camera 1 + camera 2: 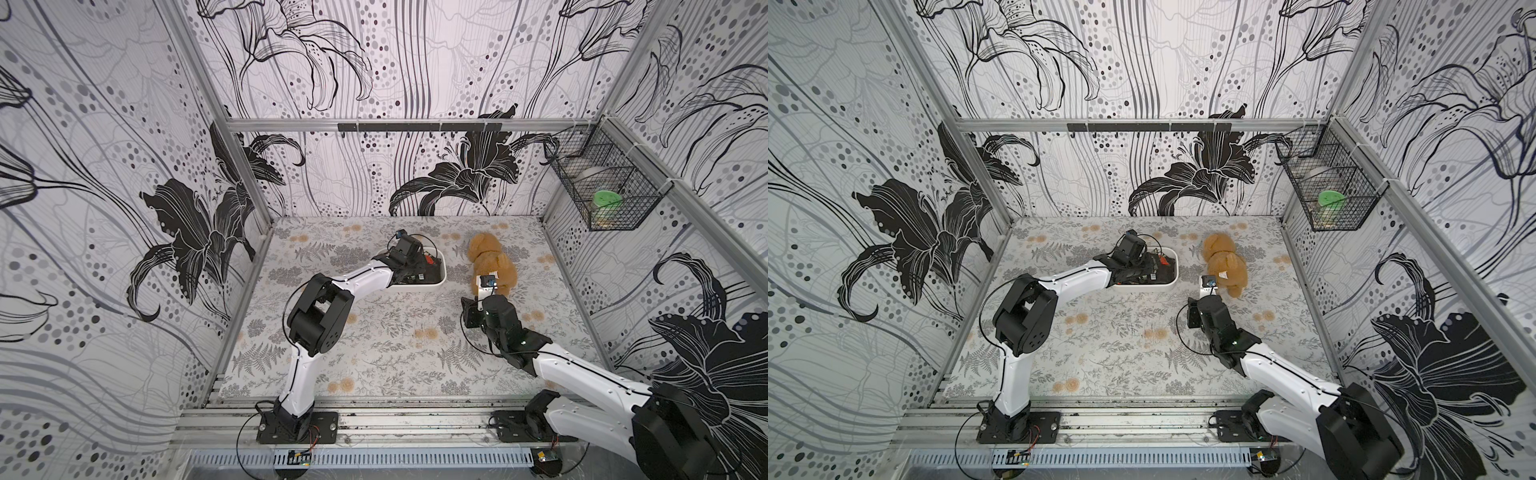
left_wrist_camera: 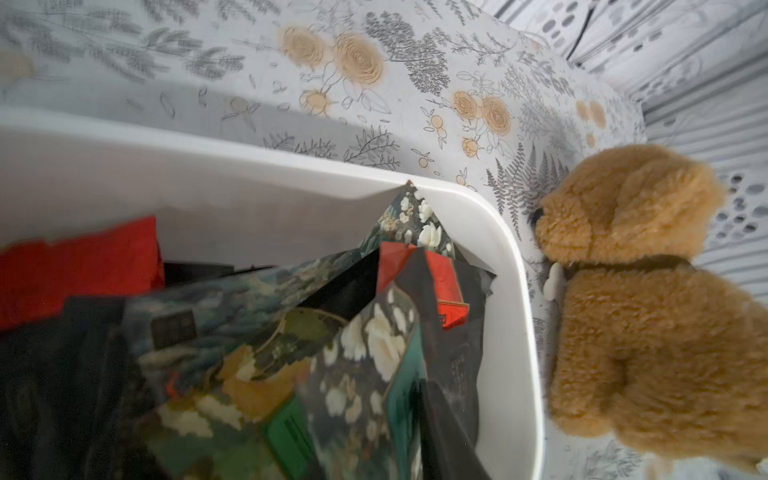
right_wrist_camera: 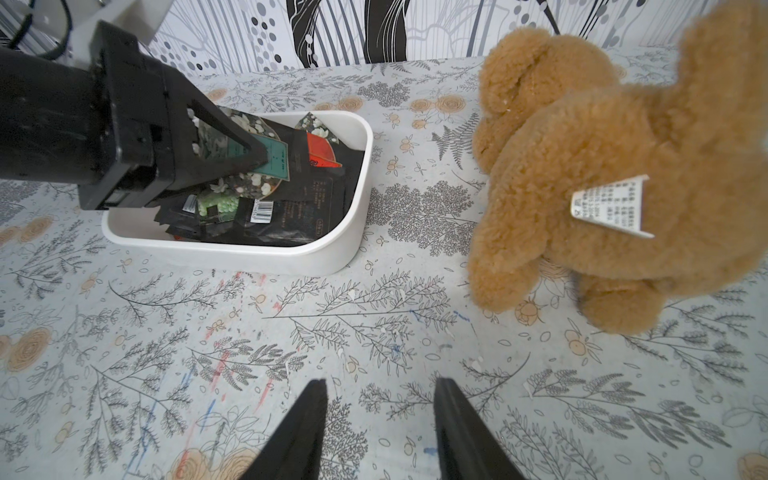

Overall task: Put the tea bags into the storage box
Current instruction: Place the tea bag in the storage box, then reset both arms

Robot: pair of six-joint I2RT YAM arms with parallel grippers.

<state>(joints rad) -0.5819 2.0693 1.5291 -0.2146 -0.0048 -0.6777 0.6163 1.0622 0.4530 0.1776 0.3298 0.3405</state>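
The white storage box [image 1: 442, 277] [image 1: 1175, 275] [image 3: 291, 259] stands mid-table with several tea bags [image 3: 299, 199] [image 2: 249, 291] piled in it, black with red, green and floral prints. My left gripper [image 3: 259, 164] [image 1: 413, 274] reaches down into the box. A floral tea bag with a teal label [image 3: 274, 160] [image 2: 374, 353] stands at its fingertips, against one finger [image 2: 440, 419]. The other finger is hidden, so the grip is unclear. My right gripper [image 3: 380, 386] hangs open over bare table in front of the box, with nothing between its fingers.
A tan plush dog [image 1: 492, 259] [image 1: 1225, 262] [image 3: 602, 166] [image 2: 644, 291] lies just right of the box [image 2: 519, 291], close to my right wrist. A black wire basket [image 1: 602, 187] [image 1: 1329, 191] with a green-lidded jar hangs on the right wall.
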